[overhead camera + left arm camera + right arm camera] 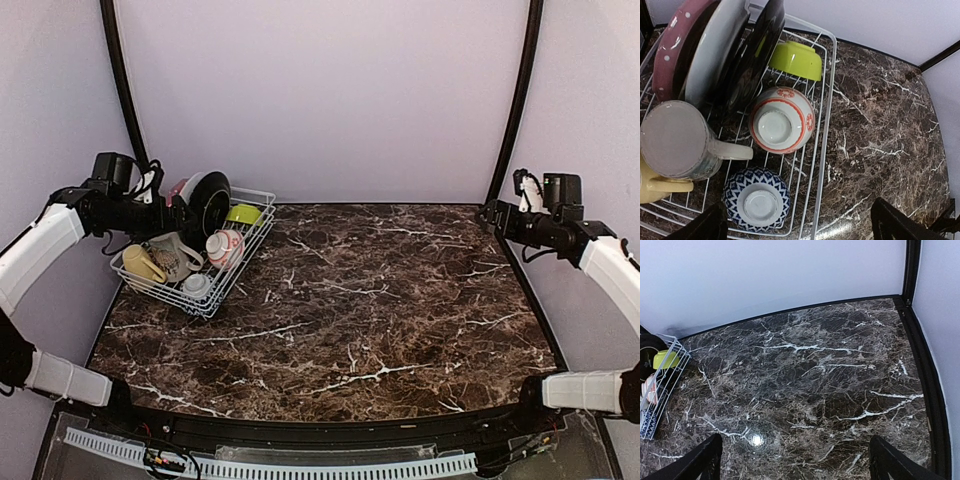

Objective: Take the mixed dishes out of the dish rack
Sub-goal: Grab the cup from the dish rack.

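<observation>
Dish rack at ten o'clock keeps plates upright and bowls upturned, likely for draining. Left gripper hovers above, jaws wide to pick; right gripper, equally wide, waits at three o'clock.

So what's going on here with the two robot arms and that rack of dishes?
Nothing appears unloaded yet. The left gripper hangs open over the white wire dish rack at the far left corner of the marble table, holding nothing. The rack holds upright plates, among them a black plate, plus a lime-green bowl, an upturned red-and-white bowl, an upturned blue-and-white bowl, a cream mug and a yellow mug. The right gripper is open and empty over bare marble on the right side.
</observation>
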`<state>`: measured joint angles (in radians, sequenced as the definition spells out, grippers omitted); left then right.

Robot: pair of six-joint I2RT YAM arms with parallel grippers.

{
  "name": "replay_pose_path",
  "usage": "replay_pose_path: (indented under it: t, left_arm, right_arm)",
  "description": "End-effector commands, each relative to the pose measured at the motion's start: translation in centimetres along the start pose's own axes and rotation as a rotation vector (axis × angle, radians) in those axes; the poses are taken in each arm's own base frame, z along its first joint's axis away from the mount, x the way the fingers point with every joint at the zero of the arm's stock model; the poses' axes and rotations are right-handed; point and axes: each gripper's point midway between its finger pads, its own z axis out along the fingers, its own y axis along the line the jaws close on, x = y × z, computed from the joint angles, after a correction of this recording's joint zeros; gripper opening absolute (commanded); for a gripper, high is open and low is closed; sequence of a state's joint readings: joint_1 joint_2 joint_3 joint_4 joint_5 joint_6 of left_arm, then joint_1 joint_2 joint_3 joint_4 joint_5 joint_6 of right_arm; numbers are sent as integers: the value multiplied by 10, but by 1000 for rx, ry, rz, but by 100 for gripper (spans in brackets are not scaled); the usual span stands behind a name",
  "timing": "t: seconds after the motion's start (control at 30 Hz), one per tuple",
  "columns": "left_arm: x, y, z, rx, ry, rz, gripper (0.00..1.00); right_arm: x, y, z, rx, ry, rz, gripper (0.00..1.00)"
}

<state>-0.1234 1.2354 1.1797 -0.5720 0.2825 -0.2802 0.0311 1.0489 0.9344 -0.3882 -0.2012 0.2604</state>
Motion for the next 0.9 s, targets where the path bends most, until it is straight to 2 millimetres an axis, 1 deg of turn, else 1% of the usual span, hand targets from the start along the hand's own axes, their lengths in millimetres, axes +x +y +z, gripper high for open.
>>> replay_pose_path:
  t: [0.0,0.03,0.07,0.1,0.13,0.17,0.2,0.23,0.27,0.3,0.33,0.37,0.4,0.43,0.47,0.5,0.53,0.6,0.7,0.77,0.87]
  left_arm:
    - [20,8,2,-126,130,37,99]
    - [22,13,4,-161,152,51,99]
    - [19,24,0,-237,152,64,99]
    - [16,30,-1,-280,151,82,99]
    - [14,43,-6,-364,153,97,99]
    - [9,49,-9,-405,151,113,99]
    - [7,59,-14,-472,154,125,99]
    - [2,66,-15,-502,156,125,99]
    - [2,72,-12,-516,178,118,99]
    - [-5,78,-14,-523,168,94,99]
    - [-4,80,-8,-507,189,78,99]
    - [-10,83,-7,-503,181,64,99]
    - [-10,85,0,-494,201,59,99]
    - [-16,85,2,-491,196,59,99]
    - [-12,90,13,-498,232,55,99]
    - [-16,91,15,-503,238,53,99]
    - [-18,94,24,-509,257,49,99]
    - [-18,102,34,-528,286,38,99]
    - [-21,111,44,-556,299,30,99]
    - [-20,114,53,-556,311,28,99]
    - [-14,121,60,-574,329,30,99]
  right_arm:
    - [5,18,8,-104,18,-5,99]
    - [6,19,8,-111,22,-3,99]
    - [7,20,9,-116,27,-3,99]
    - [8,21,10,-121,31,-3,99]
    - [9,22,10,-125,35,-3,99]
    - [10,23,10,-128,39,-4,99]
    - [10,23,10,-128,41,-4,99]
    - [11,23,10,-128,41,-5,99]
    - [11,23,10,-128,43,-5,99]
    - [12,23,9,-128,44,-6,99]
    - [13,23,9,-127,46,-6,99]
    - [14,23,9,-127,50,-5,99]
    - [15,23,9,-126,52,-2,99]
    - [16,23,9,-128,52,0,99]
    - [17,24,8,-132,54,2,99]
    - [18,24,8,-135,57,5,99]
    - [19,25,7,-138,57,6,99]
    - [21,25,5,-136,60,6,99]
    - [22,24,1,-128,55,5,99]
    - [23,24,0,-128,52,7,99]
    - [25,23,2,-125,57,17,99]
